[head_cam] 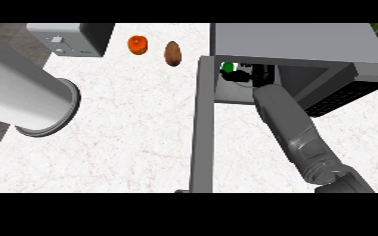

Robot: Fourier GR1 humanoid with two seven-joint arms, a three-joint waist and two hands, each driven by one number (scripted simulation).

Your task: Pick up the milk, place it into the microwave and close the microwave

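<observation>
The grey microwave (295, 40) stands at the back right. Its door (201, 130) is swung wide open and runs toward the front edge. The milk (227, 68), white with a green top, is inside the cavity at its left side. My right forearm reaches in from the lower right, and my right hand (249, 76) is curled round the milk in the opening, hiding most of it. A thick pale cylinder stands at the left edge; my left forearm and hand are out of view.
A red-orange round fruit (137, 44) and a brown potato (172, 53) lie on the white counter (125, 140) left of the microwave. A grey toaster-like box (70, 38) stands at the back left.
</observation>
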